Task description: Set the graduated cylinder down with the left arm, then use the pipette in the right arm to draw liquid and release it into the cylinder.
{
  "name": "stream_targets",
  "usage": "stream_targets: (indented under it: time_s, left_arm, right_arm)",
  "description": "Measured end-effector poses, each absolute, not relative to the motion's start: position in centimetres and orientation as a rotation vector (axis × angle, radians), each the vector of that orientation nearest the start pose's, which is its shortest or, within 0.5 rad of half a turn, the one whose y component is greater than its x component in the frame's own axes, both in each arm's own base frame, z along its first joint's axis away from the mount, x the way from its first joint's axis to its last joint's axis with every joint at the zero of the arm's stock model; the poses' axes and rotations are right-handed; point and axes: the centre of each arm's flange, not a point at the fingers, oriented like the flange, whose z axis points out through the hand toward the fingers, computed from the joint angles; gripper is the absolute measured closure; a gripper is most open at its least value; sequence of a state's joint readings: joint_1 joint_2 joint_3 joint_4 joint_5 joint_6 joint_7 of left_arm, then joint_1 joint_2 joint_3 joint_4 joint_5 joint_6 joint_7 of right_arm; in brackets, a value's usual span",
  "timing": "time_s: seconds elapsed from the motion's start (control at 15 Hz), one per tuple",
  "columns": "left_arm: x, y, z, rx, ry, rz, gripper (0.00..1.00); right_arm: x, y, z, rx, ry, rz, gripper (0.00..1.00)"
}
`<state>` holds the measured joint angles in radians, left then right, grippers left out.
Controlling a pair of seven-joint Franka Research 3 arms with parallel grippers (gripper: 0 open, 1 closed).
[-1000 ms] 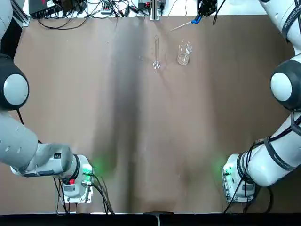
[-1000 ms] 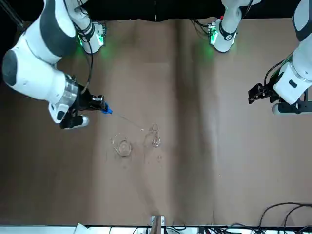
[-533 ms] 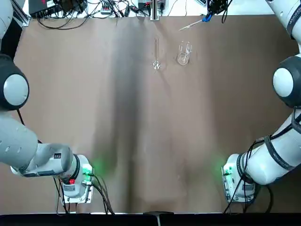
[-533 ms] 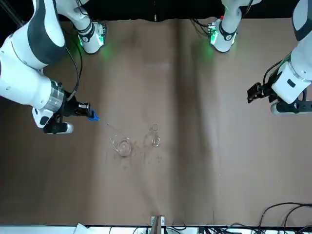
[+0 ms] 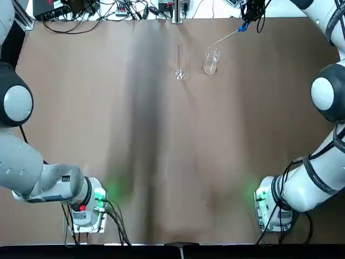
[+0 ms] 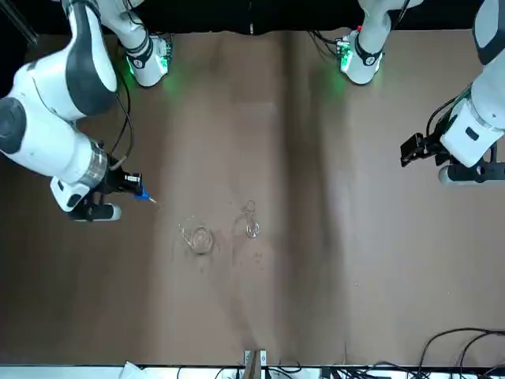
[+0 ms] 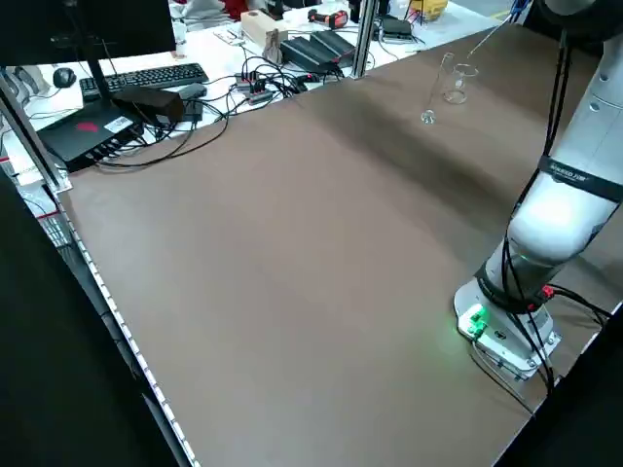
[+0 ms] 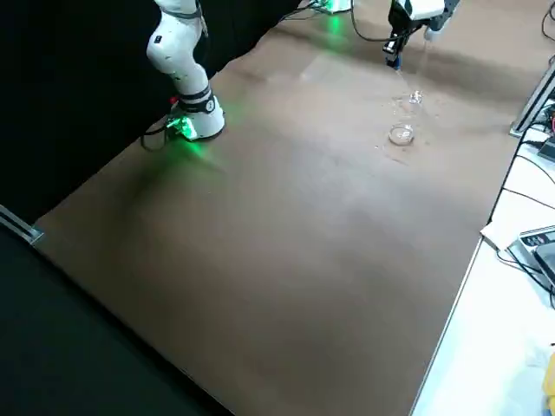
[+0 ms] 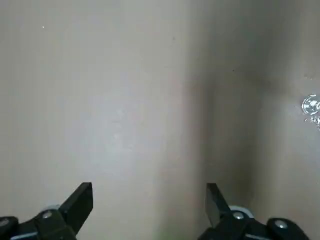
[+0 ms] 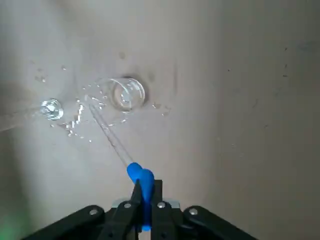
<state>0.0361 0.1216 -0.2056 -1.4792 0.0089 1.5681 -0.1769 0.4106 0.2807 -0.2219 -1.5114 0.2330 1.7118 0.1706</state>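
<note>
The graduated cylinder (image 5: 179,60) is standing upright on the tabletop (image 5: 161,151) near the far edge, just beside the beaker (image 5: 211,62), apart from it and w/ nothing holding it, so the set-down step looks done. The left gripper (image 9: 149,200) is hanging well off to the left side, fingers spread wide w/ nothing btwn them, probably parked to leave room for the other arm.

The right gripper (image 10: 144,197) is hovering above and to the right of the glassware, fingers pinched together on the pipette (image 10: 120,145) at its blue bulb (image 10: 141,180). The thin tube is slanting down toward the beaker, prob. so the tip can dip in; I'd say it's lining up for the draw, not in yet.

Hard to tell: the liquid itself, clear on clear, so I can't say how full the beaker is or whether the pipette is carrying any. Glints around the glass could be droplets or reflections. Exact tip position vs. the beaker rim isn't readable.
</note>
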Motion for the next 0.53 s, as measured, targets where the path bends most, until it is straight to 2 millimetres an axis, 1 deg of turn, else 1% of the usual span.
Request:
stream_targets:
  time_s: [0.2, 0.27, 0.53]
  left_arm:
    - [57.9, -9.1, 60.7, -3.151, -0.013, 0.032, 0.0]
    - [57.7, -9.1, 61.0, -3.151, -0.013, 0.026, 0.0]
    - [57.7, -9.1, 61.0, -3.15, -0.013, 0.027, 0.0]
  right_arm:
    - [62.4, 16.1, 47.7, -3.033, 0.005, 0.195, 0.92]
    - [62.6, 16.6, 46.1, -3.068, -0.017, 0.224, 0.92]
    - [62.9, 17.6, 43.2, -3.094, -0.039, 0.277, 0.92]
